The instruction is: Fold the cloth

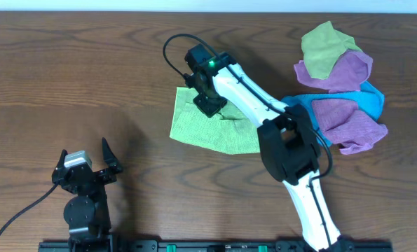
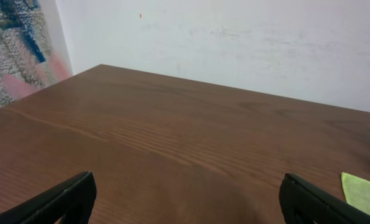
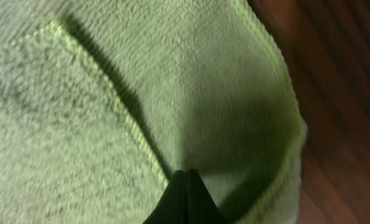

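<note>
Right gripper (image 1: 209, 105) is down on the green cloth (image 1: 212, 126), but from overhead its own wrist body covers the tips, so there's no reading them there. The wrist view helps: the fingers (image 3: 185, 198) show only as one dark wedge at the bottom edge, pressed together to a point against the fabric. Whether any cloth is caught between them, can't tell. That close-up is soft and blurred, yet a second layer with a hemmed edge lies over the cloth's left part. The cloth sits mid-table, mostly flat, its right side running under the white right arm (image 1: 264, 105). Left gripper (image 1: 89, 168) is near the front-left edge, well apart from the cloth, with its fingers (image 2: 66, 198) spread wide. Only a corner of green shows at its camera's right edge. Far right is a heap of cloths (image 1: 341, 91) in yellow-green, purple and blue, partly behind the arm. There's a dark wood-grain table (image 1: 68, 63), a plain white wall (image 2: 234, 43), and a blurred patterned panel (image 2: 10, 50) cut off at top left.
</note>
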`<state>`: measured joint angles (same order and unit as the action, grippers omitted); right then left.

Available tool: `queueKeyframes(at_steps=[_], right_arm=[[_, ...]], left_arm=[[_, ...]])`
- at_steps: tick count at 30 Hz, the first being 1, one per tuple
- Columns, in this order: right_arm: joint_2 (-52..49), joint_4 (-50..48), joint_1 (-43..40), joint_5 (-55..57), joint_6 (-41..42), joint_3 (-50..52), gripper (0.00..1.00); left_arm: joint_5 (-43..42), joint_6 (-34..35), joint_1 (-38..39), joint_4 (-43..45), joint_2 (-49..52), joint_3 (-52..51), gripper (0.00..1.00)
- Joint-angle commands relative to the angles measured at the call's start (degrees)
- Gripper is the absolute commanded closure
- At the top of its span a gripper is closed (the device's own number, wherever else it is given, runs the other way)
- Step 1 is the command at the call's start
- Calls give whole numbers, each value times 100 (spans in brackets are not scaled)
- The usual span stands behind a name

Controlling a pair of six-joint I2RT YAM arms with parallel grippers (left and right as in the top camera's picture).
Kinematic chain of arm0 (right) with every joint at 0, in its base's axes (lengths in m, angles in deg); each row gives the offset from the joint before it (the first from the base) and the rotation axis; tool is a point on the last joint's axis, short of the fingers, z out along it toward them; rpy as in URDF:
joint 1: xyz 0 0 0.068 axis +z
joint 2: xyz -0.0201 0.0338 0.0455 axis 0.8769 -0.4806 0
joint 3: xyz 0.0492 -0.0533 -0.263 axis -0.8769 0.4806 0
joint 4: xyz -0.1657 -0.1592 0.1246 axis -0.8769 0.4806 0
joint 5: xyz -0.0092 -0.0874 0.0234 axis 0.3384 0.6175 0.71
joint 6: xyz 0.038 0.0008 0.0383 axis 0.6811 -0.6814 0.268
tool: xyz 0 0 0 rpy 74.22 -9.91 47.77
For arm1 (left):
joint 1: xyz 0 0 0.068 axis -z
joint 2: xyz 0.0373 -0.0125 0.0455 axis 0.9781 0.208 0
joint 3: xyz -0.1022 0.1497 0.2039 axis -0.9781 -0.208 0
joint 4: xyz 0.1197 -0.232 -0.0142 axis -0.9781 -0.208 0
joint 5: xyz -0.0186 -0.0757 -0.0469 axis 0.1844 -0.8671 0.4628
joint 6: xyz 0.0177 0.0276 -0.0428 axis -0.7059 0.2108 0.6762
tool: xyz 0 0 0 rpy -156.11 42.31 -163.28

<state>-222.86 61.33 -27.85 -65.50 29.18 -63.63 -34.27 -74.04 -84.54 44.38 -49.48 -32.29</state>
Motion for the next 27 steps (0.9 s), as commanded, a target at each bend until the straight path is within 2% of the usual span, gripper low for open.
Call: queueKeyframes(at_steps=[1,9,16,21,25,26,27], right_arm=[[-197,-76,46,-44,-85,35,99],[-555,-704,39,-26,-85,35,99],[-658,-2065,39,-50,-11,35,99],[-658,-3126,39,-570,380,35,99],[-636,-3117,42,-697,586,17,99],[-619,-3034,39,-713,586,0,94],[-568,-2914,42,-710,584,-26,83]], left_arm=[[162,-105,-24,-256,-7,-101,5],[162,-105,-24,-256,-7,-103,5],[162,-105,-24,-256,-7,-101,5],[162,-105,-24,-256,-7,-101,5],[162,-105,-24,-256,-7,-103,4],[162,-105,-24,-256,-7,-101,5],[162,-105,-24,-256,-7,-103,5]])
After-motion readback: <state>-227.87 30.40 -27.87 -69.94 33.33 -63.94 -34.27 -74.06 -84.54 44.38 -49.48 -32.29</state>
